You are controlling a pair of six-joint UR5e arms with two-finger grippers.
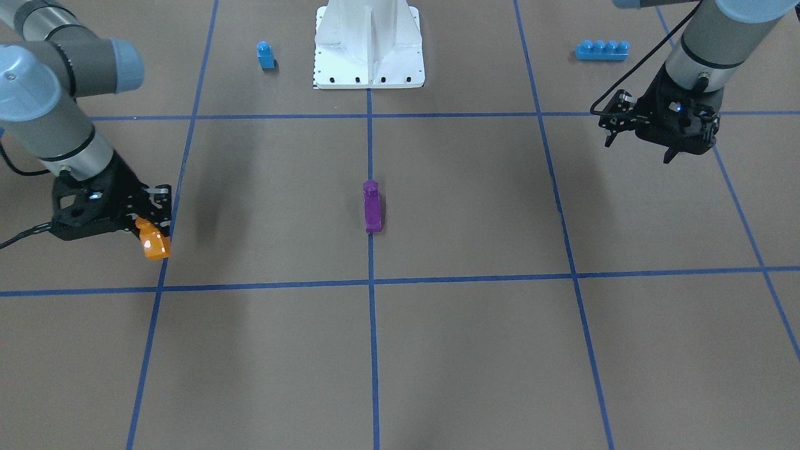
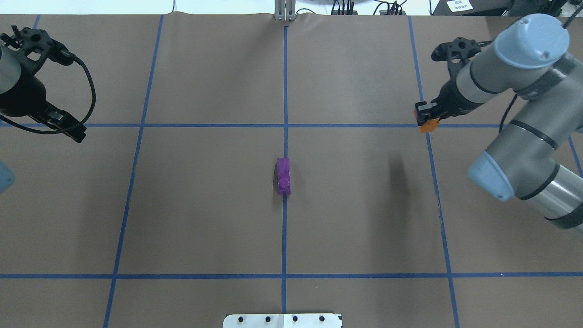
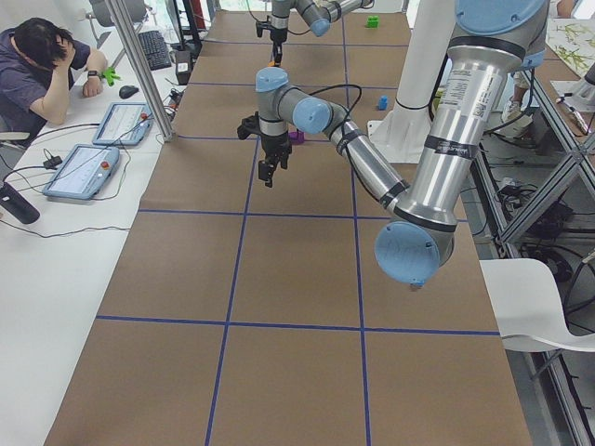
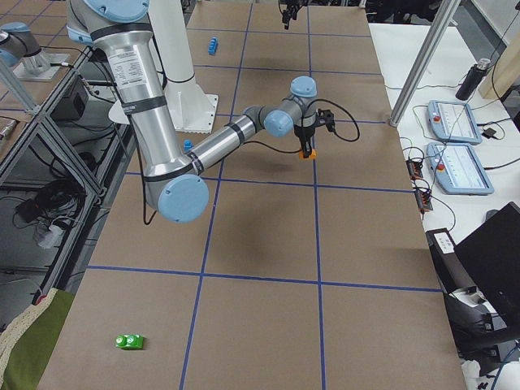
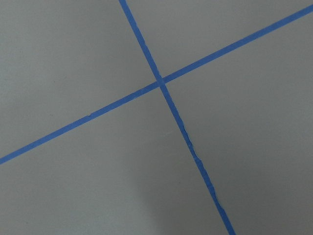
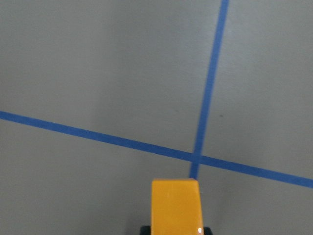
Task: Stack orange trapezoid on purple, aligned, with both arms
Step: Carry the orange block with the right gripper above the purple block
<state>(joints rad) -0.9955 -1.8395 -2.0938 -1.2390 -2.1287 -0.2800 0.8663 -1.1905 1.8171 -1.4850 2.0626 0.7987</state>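
Note:
The purple block [image 1: 372, 206] lies on the brown table at the centre, on the blue middle tape line; it also shows in the overhead view [image 2: 283, 176]. My right gripper [image 1: 152, 232] is shut on the orange trapezoid [image 1: 154, 242] and holds it above the table, far to the purple block's side. The orange trapezoid also shows in the overhead view [image 2: 428, 125] and, over a tape crossing, in the right wrist view [image 6: 176, 208]. My left gripper [image 1: 687, 150] hangs empty and looks open over the table's opposite side [image 2: 63, 124]. The left wrist view shows only tape lines.
A small blue single-stud block [image 1: 265, 55] and a long blue four-stud brick [image 1: 602, 49] stand near the robot's white base [image 1: 369, 62]. A green block [image 4: 129, 341] lies far off at the table's end. A person [image 3: 42, 65] sits at a side desk.

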